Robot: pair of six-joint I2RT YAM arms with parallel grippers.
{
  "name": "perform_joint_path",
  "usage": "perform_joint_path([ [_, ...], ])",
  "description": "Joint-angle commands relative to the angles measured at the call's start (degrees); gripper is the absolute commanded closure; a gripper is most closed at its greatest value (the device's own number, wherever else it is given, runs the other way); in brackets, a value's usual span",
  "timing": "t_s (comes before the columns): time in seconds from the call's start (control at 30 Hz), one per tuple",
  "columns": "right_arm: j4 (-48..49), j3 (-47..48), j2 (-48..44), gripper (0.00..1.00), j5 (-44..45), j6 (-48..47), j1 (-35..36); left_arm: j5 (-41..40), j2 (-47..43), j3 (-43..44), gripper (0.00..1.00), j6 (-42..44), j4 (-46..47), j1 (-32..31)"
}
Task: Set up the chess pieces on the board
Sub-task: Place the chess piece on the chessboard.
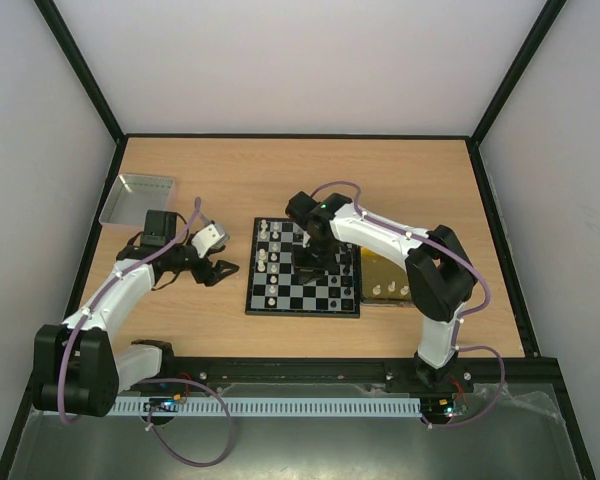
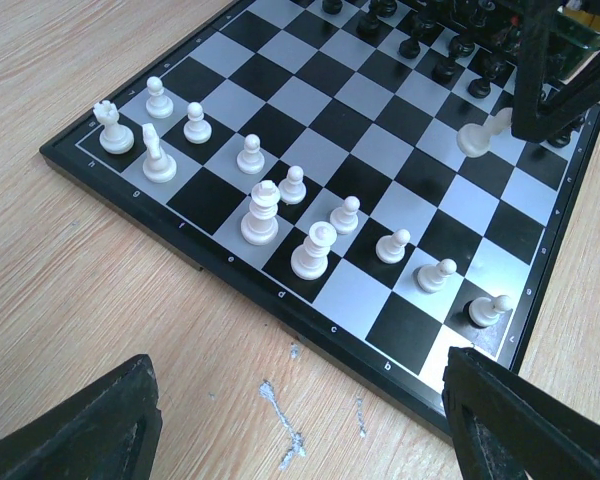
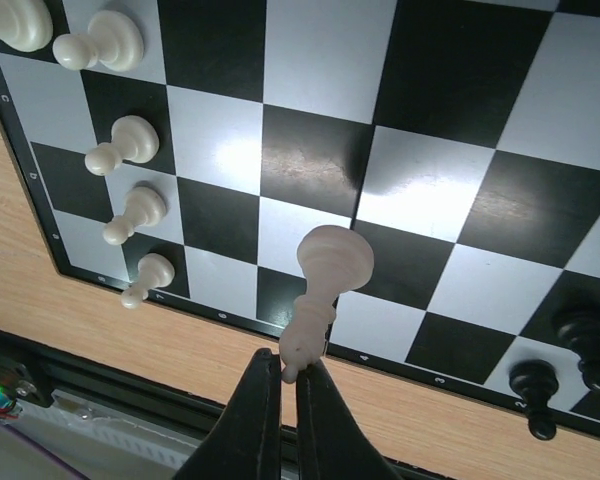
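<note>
The checkered board (image 1: 302, 296) lies mid-table. White chess pieces (image 2: 260, 215) stand along its left side and black chess pieces (image 3: 568, 352) along its right. My right gripper (image 3: 288, 372) hangs over the board, shut on the narrow top of a white piece (image 3: 330, 270), whose wide base points down at the squares. The left wrist view shows that same white piece (image 2: 483, 135) hanging just above the board (image 2: 380, 170). My left gripper (image 2: 300, 400) is open over bare wood beside the board's left edge, with nothing between its fingers.
A shiny yellow tray (image 1: 378, 268) with a few pale pieces touches the board's right side. A grey metal tray (image 1: 138, 198) sits at the far left. Pale scratches (image 2: 280, 420) mark the wood under the left gripper. Black frame posts edge the table.
</note>
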Motion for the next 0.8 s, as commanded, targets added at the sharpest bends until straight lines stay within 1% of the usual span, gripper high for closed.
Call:
perform_joint_path([
  [0.0,1.3,-1.7,0.6,0.97,-2.0,-1.0,-0.3,1.8,-0.6,-0.6,0.23,1.4,-1.0,0.2],
  [0.47,3.6,-3.6,1.6,0.94,-3.8,-1.0,-0.3,1.8,-0.7,-0.8,0.22,1.7,-1.2,0.2],
  [0.63,2.7,-2.3,2.0,0.86,-2.4,-1.0,-0.3,1.8,-0.8,-0.9,0.22,1.7,-1.2,0.2],
  [0.77,1.1,-0.4,1.7,0.83,-0.9,-1.1,-0.3,1.9,-1.0,-1.0,0.22,1.7,-1.2,0.2],
])
